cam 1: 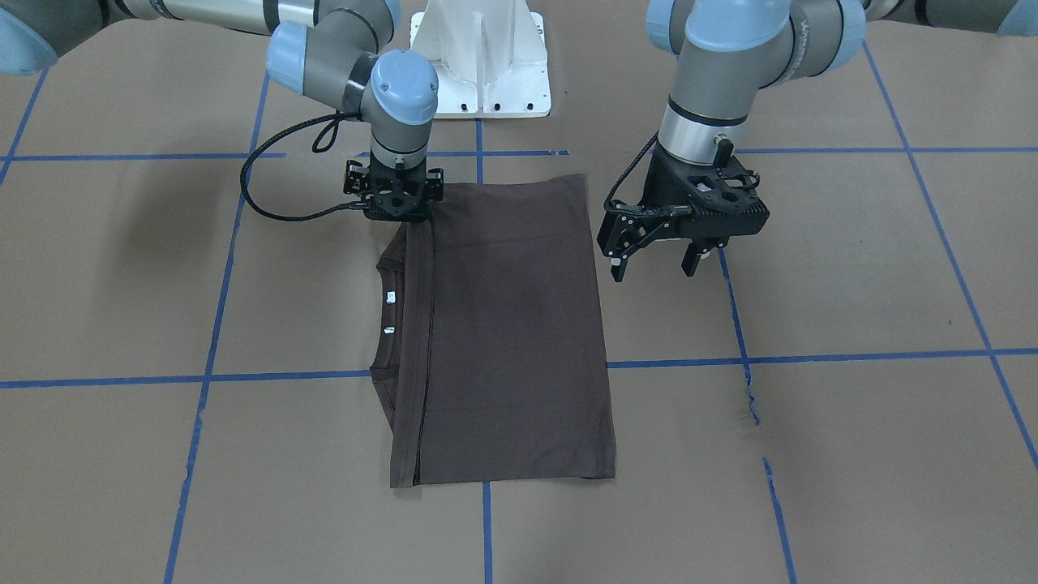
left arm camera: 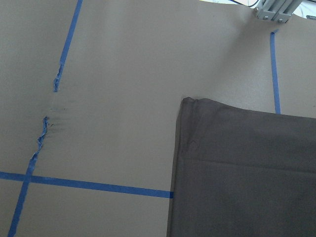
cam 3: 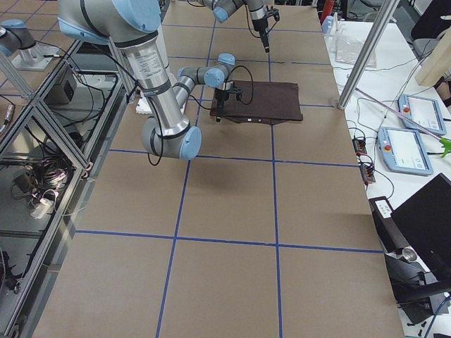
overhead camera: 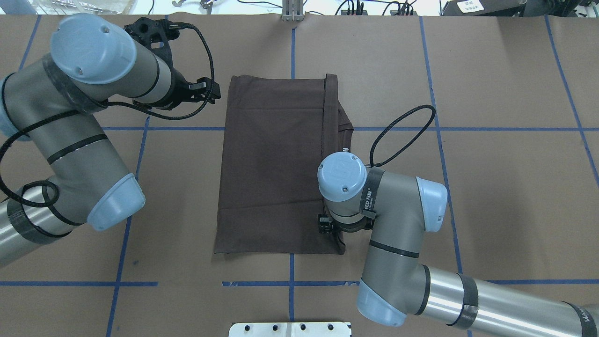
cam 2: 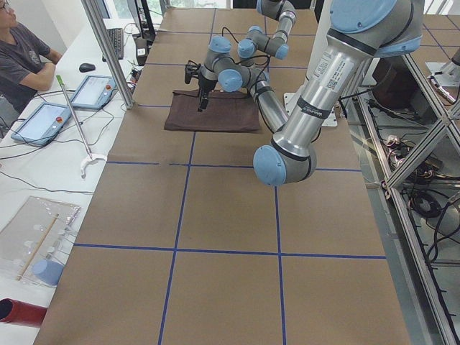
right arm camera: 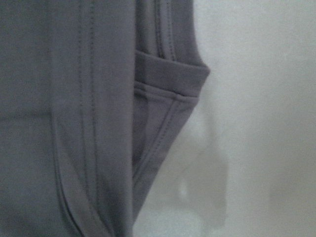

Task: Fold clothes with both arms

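Note:
The dark brown T-shirt (cam 1: 511,324) (overhead camera: 276,164) lies flat on the table, folded into a tall rectangle. Its ribbed collar (cam 1: 388,312) and white neck tags stick out along the edge on my right side. My left gripper (cam 1: 653,264) (overhead camera: 208,91) hovers open and empty beside the shirt's far left corner (left arm camera: 190,106). My right gripper (cam 1: 397,212) is pressed down on the shirt's near right corner. Its fingers are hidden under the wrist in the overhead view. The right wrist view shows the shirt's folded edge beside the bare table, but I cannot tell the gripper's state.
The white pedestal base (cam 1: 482,57) stands at the robot's edge of the table. Blue tape lines cross the brown table cover, with a torn stretch (cam 1: 750,389) left of the shirt. A person (cam 2: 21,50) sits at a side desk with tablets (cam 2: 90,90).

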